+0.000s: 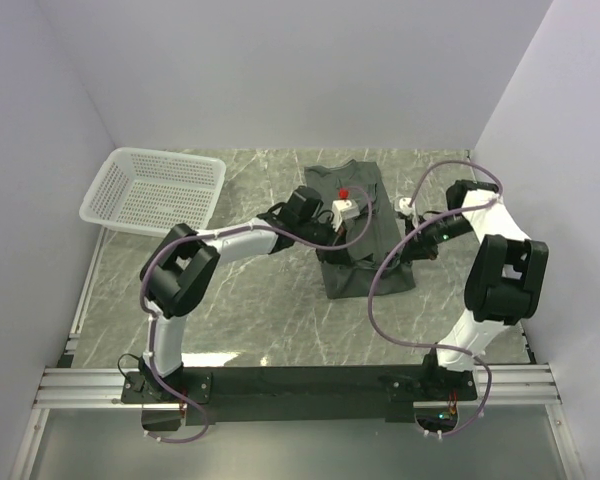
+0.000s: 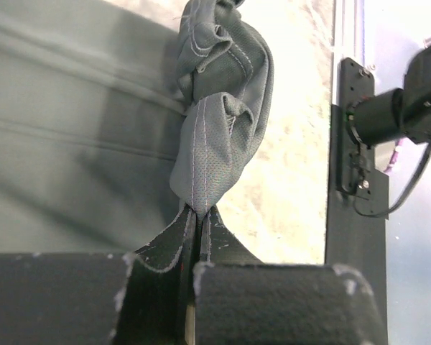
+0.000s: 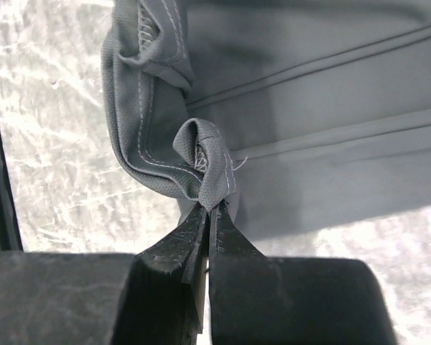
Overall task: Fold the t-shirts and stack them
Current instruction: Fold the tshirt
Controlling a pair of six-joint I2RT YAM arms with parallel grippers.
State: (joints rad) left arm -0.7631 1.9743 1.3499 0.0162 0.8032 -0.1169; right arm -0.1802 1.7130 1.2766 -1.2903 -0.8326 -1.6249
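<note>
Showing the shirt (image 1: 352, 180) laid to the right of the basket (image 1: 155, 190), long axis running near to far; its near edge is pinched by the left gripper (image 2: 197, 215), basket-side, and the right gripper (image 3: 212, 208).

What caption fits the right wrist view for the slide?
Right pincer shut on a bunched, stitched edge of the grey-green t-shirt, beside the marbled tabletop.

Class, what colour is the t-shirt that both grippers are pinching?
The t-shirt is a plain dark grey-green, seen best in the right wrist view.
</note>
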